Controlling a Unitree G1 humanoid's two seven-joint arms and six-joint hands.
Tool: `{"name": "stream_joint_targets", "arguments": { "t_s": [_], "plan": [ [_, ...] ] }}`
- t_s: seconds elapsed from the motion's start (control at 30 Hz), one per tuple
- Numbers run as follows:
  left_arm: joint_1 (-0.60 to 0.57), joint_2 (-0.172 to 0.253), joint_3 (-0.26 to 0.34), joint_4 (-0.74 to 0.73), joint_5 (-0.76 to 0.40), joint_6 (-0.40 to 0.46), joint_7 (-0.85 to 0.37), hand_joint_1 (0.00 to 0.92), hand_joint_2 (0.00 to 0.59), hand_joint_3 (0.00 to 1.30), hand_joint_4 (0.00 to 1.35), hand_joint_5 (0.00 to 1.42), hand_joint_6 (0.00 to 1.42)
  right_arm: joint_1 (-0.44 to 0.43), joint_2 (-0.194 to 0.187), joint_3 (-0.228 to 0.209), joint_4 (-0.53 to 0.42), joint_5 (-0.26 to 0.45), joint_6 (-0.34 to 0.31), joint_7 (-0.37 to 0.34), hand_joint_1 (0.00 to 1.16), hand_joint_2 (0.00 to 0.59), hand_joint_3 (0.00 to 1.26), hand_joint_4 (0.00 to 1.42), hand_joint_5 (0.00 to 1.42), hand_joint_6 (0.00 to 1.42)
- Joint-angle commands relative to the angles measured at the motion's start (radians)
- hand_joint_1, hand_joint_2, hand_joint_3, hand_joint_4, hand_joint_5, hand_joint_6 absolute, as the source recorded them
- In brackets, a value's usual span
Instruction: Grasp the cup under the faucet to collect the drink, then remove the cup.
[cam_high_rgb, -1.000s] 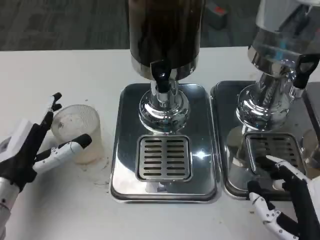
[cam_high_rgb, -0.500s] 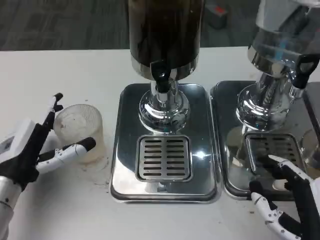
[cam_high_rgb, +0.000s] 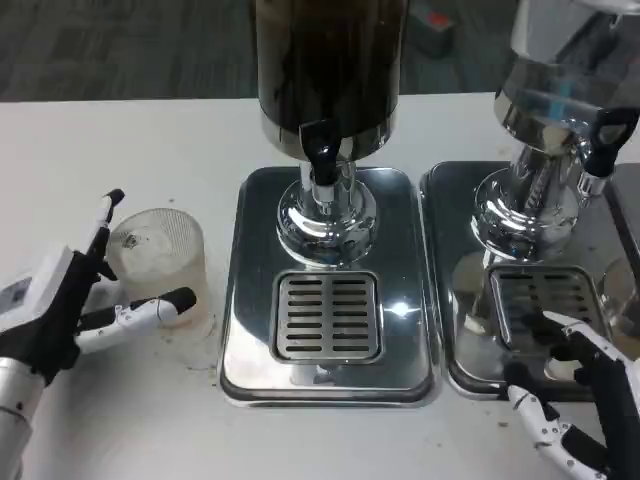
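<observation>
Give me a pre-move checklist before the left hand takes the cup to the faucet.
1. Ribbed translucent plastic cup upright on the table: ok.
2. Left hand fingers either side of the cup: ok.
3. Firm grip on it: cannot tell.
4. Slotted steel drip grate under the black faucet free: ok.
5. Cup under the faucet: not ok.
6. Right hand away from the centre dispenser: ok.

At the left of the frame, the left hand (cam_high_rgb: 60, 305) has eased down and slightly further in toward the clear cup (cam_high_rgb: 160, 262), its lower finger still in front of it. At lower right, the right hand (cam_high_rgb: 590, 400) has barely moved.
</observation>
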Motion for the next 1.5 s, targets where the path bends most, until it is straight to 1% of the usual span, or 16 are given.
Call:
{"name": "stream_joint_targets", "arguments": {
  "t_s": [0.03,0.17,0.2,0.3,0.33,0.4,0.43,0.7,0.83,0.9,1.0,1.03,1.1,1.33,1.43,1.5],
  "plan": [
    [-0.004,-0.01,-0.002,0.025,-0.004,-0.023,0.036,0.16,0.007,0.0,0.3,0.48,0.51,0.008,0.006,-0.01,-0.011,0.012,0.004,0.004,0.41,0.39,0.33,0.33,0.36,0.45],
    [-0.017,-0.037,0.015,0.066,-0.041,-0.066,0.043,0.17,0.014,0.06,0.39,0.61,0.77,0.008,0.009,-0.014,-0.009,0.02,0.004,0.008,0.41,0.39,0.33,0.33,0.36,0.45],
    [-0.02,-0.042,0.018,0.075,-0.049,-0.078,0.043,0.17,0.018,0.09,0.41,0.63,0.81,0.008,0.009,-0.015,-0.009,0.022,0.004,0.009,0.41,0.39,0.33,0.33,0.36,0.45],
    [-0.03,-0.051,0.019,0.099,-0.064,-0.107,0.041,0.172,0.025,0.15,0.47,0.69,0.93,0.01,0.011,-0.017,-0.009,0.023,0.003,0.009,0.41,0.39,0.33,0.34,0.36,0.45],
    [-0.034,-0.054,0.018,0.105,-0.066,-0.113,0.037,0.173,0.031,0.16,0.49,0.71,0.95,0.011,0.011,-0.017,-0.01,0.022,0.002,0.009,0.41,0.39,0.33,0.34,0.36,0.45],
    [-0.046,-0.058,0.011,0.116,-0.064,-0.12,0.032,0.17,0.023,0.2,0.52,0.73,0.99,0.012,0.011,-0.016,-0.011,0.019,0.001,0.007,0.41,0.39,0.33,0.34,0.36,0.45],
    [-0.052,-0.061,0.01,0.121,-0.065,-0.123,0.027,0.172,0.032,0.2,0.52,0.73,1.0,0.011,0.012,-0.016,-0.012,0.018,0.001,0.007,0.41,0.39,0.33,0.34,0.36,0.45],
    [-0.073,-0.065,0.012,0.151,-0.082,-0.153,0.027,0.186,0.033,0.24,0.55,0.75,1.05,0.009,0.018,-0.016,-0.008,0.018,-0.002,0.008,0.41,0.39,0.35,0.34,0.37,0.45],
    [-0.078,-0.06,-0.003,0.162,-0.064,-0.157,0.036,0.182,0.034,0.24,0.55,0.75,1.06,0.011,0.019,-0.015,-0.005,0.017,-0.004,0.005,0.41,0.393,0.36,0.34,0.37,0.45],
    [-0.08,-0.056,-0.019,0.163,-0.045,-0.158,0.047,0.176,0.036,0.27,0.55,0.75,1.06,0.012,0.02,-0.015,-0.005,0.016,-0.004,0.004,0.4,0.397,0.36,0.34,0.37,0.46],
    [-0.083,-0.05,-0.043,0.162,-0.019,-0.156,0.067,0.175,0.036,0.29,0.55,0.75,1.07,0.009,0.02,-0.016,-0.006,0.017,-0.004,0.005,0.37,0.416,0.37,0.34,0.37,0.47],
    [-0.083,-0.05,-0.045,0.162,-0.015,-0.156,0.071,0.178,0.035,0.29,0.55,0.75,1.07,0.008,0.02,-0.017,-0.006,0.019,-0.004,0.006,0.35,0.408,0.37,0.34,0.37,0.47],
    [-0.085,-0.048,-0.054,0.163,-0.004,-0.152,0.081,0.187,0.034,0.24,0.53,0.74,1.07,0.006,0.02,-0.018,-0.006,0.022,-0.004,0.007,0.33,0.421,0.38,0.34,0.38,0.47],
    [-0.089,-0.037,-0.083,0.166,0.036,-0.112,0.11,0.208,0.013,0.14,0.47,0.7,1.06,0.014,0.02,-0.022,-0.013,0.024,0.0,0.011,0.32,0.429,0.39,0.35,0.38,0.47],
    [-0.088,-0.037,-0.091,0.167,0.036,-0.094,0.114,0.209,0.012,0.13,0.47,0.7,1.06,0.019,0.021,-0.026,-0.017,0.028,0.0,0.013,0.31,0.416,0.4,0.35,0.38,0.47],
    [-0.088,-0.037,-0.094,0.165,0.036,-0.088,0.118,0.232,0.019,0.12,0.47,0.71,1.07,0.02,0.02,-0.027,-0.019,0.028,0.0,0.014,0.31,0.416,0.4,0.35,0.38,0.47]
  ]
}}
